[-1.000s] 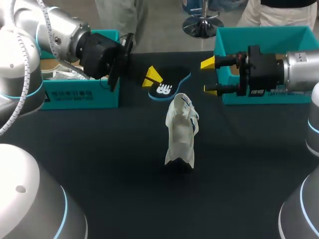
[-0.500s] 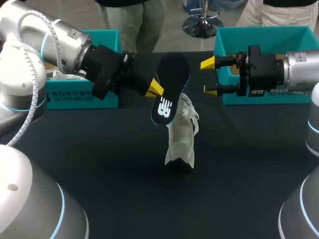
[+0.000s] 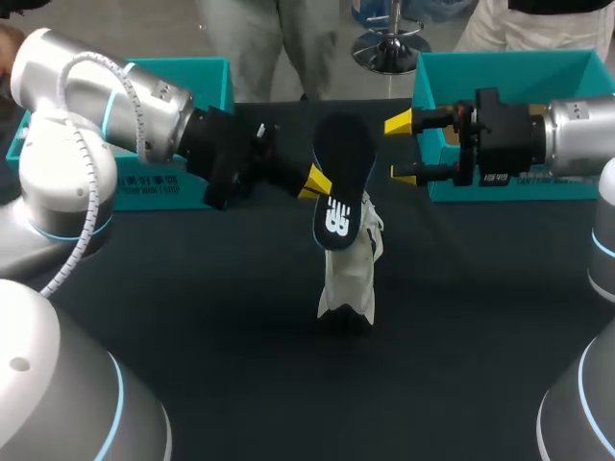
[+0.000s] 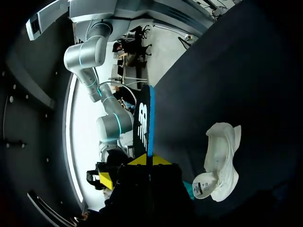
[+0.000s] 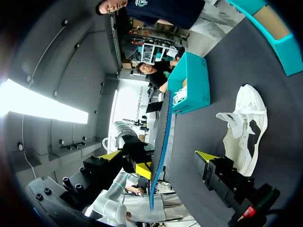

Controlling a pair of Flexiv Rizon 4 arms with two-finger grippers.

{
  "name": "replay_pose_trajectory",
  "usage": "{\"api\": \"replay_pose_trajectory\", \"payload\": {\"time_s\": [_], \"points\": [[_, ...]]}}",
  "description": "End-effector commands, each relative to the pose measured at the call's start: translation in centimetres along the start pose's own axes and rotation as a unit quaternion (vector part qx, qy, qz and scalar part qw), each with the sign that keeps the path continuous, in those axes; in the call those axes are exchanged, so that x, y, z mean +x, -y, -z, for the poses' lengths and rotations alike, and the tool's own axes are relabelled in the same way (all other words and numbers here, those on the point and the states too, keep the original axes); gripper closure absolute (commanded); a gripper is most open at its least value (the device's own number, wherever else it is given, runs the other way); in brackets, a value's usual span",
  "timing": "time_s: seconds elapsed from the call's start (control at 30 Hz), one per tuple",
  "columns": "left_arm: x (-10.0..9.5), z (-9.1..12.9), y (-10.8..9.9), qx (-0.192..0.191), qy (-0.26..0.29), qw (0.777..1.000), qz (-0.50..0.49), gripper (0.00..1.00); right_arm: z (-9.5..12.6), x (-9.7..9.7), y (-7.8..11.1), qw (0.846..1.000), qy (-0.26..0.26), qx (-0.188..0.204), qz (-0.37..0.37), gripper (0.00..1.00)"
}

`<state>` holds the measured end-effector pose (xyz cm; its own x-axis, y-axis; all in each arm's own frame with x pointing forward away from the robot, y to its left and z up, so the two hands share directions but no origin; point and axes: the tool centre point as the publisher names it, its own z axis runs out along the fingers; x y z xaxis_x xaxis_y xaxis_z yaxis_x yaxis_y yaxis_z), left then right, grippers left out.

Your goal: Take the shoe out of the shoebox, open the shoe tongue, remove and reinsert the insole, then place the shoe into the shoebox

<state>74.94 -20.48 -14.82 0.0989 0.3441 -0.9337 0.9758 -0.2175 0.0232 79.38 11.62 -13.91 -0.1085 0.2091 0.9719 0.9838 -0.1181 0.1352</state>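
Flat insole (image 3: 341,182), crumpled shoe (image 3: 348,274)

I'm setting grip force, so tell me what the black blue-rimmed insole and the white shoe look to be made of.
Black blue-rimmed insole: probably foam with a matte fabric face; thin, straight though gripped only at one edge. White shoe: seemingly soft matte textile or synthetic; its upper sags and creases. Look alone can't confirm.

Dark insole (image 3: 338,187) in left fingers (image 3: 314,180), shoe (image 3: 349,274) below
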Motion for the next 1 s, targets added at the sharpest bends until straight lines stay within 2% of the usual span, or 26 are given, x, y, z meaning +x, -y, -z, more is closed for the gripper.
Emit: {"api": "replay_pose_trajectory", "payload": {"time_s": [0.03, 0.33, 0.43, 0.47, 0.5, 0.57, 0.67, 0.83, 0.93, 1.0], "points": [[-0.1, -1.3, -0.1, -0.011, 0.007, 1.0, 0.001, 1.0, -1.0, 0.0, -0.6, 1.0, 0.003, 0.009, -0.002, 0.0], [-0.5, -2.4, -0.5, -0.021, 0.017, 1.0, 0.005, 1.0, -1.8, 0.0, -0.5, 1.0, -0.003, 0.02, -0.004, 0.0], [-0.6, -2.4, -0.6, -0.023, 0.017, 1.0, 0.004, 1.0, -1.8, 0.0, -0.4, 1.0, -0.004, 0.021, -0.005, 0.27], [-0.6, -2.4, -0.6, -0.023, 0.018, 1.0, 0.003, 1.0, -1.9, -0.1, -0.4, 1.0, -0.004, 0.021, -0.005, 0.45], [-0.6, -2.4, -0.6, -0.023, 0.018, 1.0, 0.003, 1.0, -1.9, -0.1, -0.4, 1.0, -0.005, 0.022, -0.006, 0.5], [-0.7, -2.4, -0.7, -0.027, 0.021, 0.999, 0.004, 1.0, -2.0, -0.2, -0.4, 1.0, -0.006, 0.022, -0.007, 0.55], [-0.8, -2.5, -0.8, -0.03, 0.024, 0.999, 0.003, 1.0, -2.1, -0.4, -0.4, 1.0, -0.007, 0.024, -0.01, 0.69], [-0.9, -2.6, -1.0, -0.035, 0.027, 0.999, 0.003, 1.0, -2.3, -0.7, -0.3, 1.0, -0.01, 0.026, -0.014, 0.82], [-1.0, -2.7, -1.0, -0.035, 0.028, 0.999, 0.002, 1.0, -2.4, -0.7, -0.2, 0.999, -0.011, 0.027, -0.015, 0.86], [-1.1, -2.8, -1.0, -0.035, 0.029, 0.999, 0.002, 1.0, -2.4, -0.8, -0.2, 0.999, -0.012, 0.027, -0.015, 1.0]]}}
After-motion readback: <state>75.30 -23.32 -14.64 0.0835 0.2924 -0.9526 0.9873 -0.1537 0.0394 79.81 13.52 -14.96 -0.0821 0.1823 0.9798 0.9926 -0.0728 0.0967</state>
